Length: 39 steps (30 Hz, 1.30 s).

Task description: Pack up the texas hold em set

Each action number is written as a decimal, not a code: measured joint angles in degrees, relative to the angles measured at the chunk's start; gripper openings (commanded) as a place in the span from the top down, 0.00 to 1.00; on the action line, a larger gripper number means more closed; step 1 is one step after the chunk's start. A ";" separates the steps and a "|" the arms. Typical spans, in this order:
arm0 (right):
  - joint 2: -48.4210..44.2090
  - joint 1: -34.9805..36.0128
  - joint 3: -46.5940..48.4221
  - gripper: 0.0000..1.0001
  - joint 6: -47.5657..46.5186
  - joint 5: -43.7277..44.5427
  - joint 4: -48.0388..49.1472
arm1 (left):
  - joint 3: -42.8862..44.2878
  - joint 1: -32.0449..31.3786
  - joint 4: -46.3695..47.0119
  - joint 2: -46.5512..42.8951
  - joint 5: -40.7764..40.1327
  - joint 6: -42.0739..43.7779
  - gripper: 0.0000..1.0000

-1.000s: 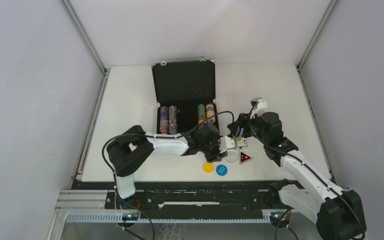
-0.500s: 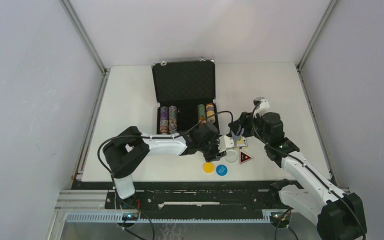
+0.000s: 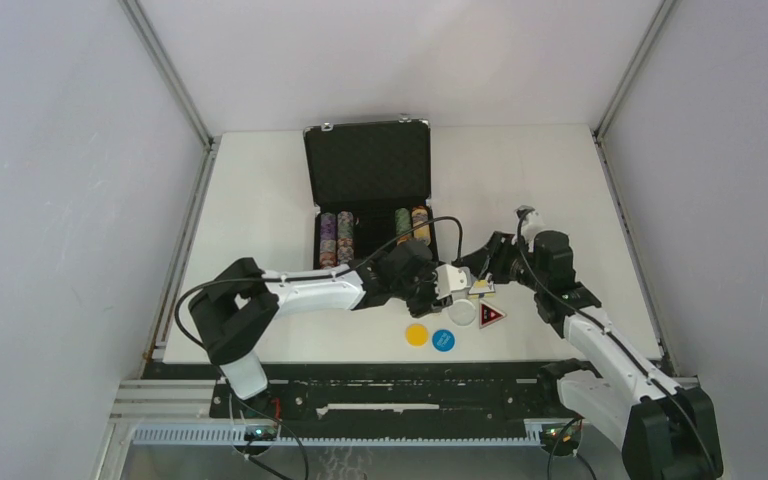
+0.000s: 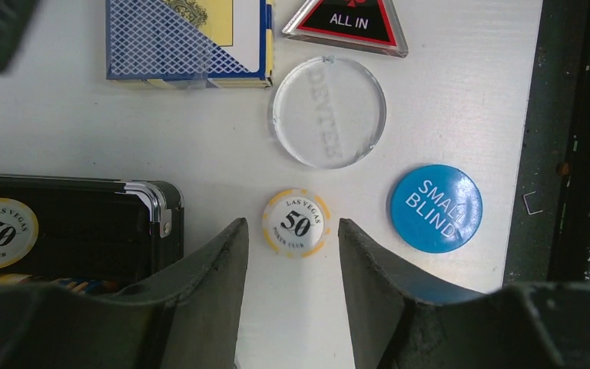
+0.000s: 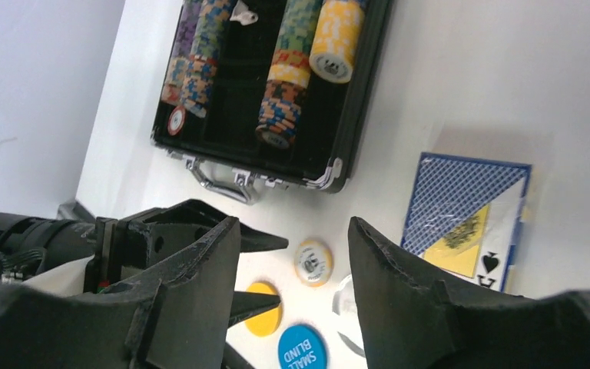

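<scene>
— So, how does the left gripper (image 4: 292,224) stand?

— Its jaws are partly spread and grip nothing. A loose yellow-and-white chip (image 4: 296,223) lies flat on the table (image 4: 123,131) right between the two fingertips, with a gap on either side.

— And around it?

— Just past the chip, farther out from the fingertips, lies the clear round button (image 4: 329,111). Beyond that again are the card deck (image 4: 188,38) and the red-black triangle token (image 4: 346,23), next to each other. The blue button (image 4: 435,207) lies just outside one finger, and the silver corner of the briefcase (image 4: 69,223) just outside the other.

— The right gripper (image 5: 292,231)?

— Spread as well, with nothing in it. It hangs over the table, its fingertips near those of the left gripper. Between its fingers the same chip shows below, and the yellow button (image 5: 265,323) lies nearer in, partly under the left gripper's dark tips. The card deck lies just outside one of its fingers. I cannot tell whether that finger touches it.

— And the briefcase itself?

— Out ahead of the right gripper, open, its lid (image 3: 367,165) upright. The chip stacks (image 5: 288,77) lie on their sides in rows inside it.
</scene>
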 measured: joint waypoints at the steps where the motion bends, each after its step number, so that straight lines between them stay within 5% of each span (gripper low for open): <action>1: 0.68 -0.17 -0.28 0.39 0.42 -1.53 0.15 | 0.00 0.00 -0.11 -0.13 -0.11 0.02 0.48; 13: 3.43 1.86 -1.81 0.36 0.87 -6.25 1.92 | 0.00 0.02 -0.76 -1.60 -3.82 0.28 0.44; 16: 4.17 6.03 -1.53 0.38 -0.98 -2.23 0.11 | -1.42 0.57 1.03 -4.66 -5.09 -1.38 0.22; 20: 6.29 12.33 -0.52 0.46 -2.84 4.79 -3.26 | -7.56 3.21 6.80 -14.75 -8.31 -6.29 0.15; 22: 7.56 14.47 0.22 0.51 -3.15 7.96 -4.85 | -9.94 5.14 9.62 -19.30 -11.10 -9.11 0.02; 25: 8.28 17.35 1.11 0.55 -3.15 13.42 -7.26 | -12.68 7.41 12.81 -25.00 -17.18 -13.07 0.00; 34: 5.35 19.65 4.04 0.26 -1.53 32.35 -17.07 | -18.71 9.46 15.54 -33.48 -32.44 -25.86 0.00; 39: 4.98 17.42 5.51 0.19 -1.42 37.48 -20.20 | -19.32 10.80 15.17 -33.53 -35.12 -29.66 0.00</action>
